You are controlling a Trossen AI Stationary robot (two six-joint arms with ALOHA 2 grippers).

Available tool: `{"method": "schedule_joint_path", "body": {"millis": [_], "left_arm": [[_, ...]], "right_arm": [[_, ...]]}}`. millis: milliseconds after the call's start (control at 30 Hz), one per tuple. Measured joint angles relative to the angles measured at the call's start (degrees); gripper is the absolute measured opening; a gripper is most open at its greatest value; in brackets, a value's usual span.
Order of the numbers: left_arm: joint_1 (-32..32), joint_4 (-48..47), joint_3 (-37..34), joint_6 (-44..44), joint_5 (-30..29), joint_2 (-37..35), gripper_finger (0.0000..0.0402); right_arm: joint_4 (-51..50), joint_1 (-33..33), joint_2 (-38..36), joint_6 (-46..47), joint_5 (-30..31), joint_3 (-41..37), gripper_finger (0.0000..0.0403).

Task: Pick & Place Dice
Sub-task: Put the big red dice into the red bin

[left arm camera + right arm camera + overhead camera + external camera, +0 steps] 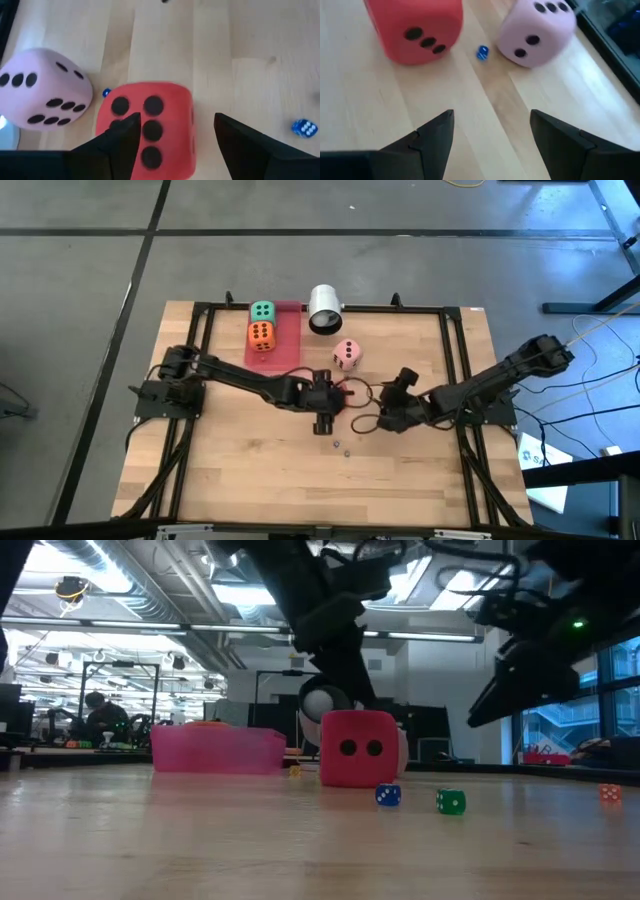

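The red die (147,132) rests on the table on its bottom face, and the pink die (45,90) sits on the wood close beside it. My left gripper (176,118) hangs open just over the red die, hiding most of it in the high view. My right gripper (492,117) is open over bare wood, a short way from the red die (415,27) and the pink die (535,32). The green die (262,311) and the orange die (261,336) sit on a pink tray (288,330) at the far left. My left gripper: one fingertip (127,125) shows in front of the red die's top face (150,107), while the other stands off to the die's side. I cannot tell whether the fingertip touches the die. The die sits flat on the table.
A white cylinder (325,308) lies at the far edge beside the tray. Tiny dice lie loose on the wood: a blue one (388,796), a green one (451,802) and one between the big dice (482,52). The table's near half is bare wood.
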Motion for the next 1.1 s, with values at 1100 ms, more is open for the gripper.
{"method": "schedule_joint_path", "body": {"millis": [1100], "left_arm": [[-1.4,-6.2,2.4,1.5,-16.3,8.6,0.024]], "right_arm": [[-7.7,16.8,-12.0,13.7,10.3,0.0,0.0261]]}}
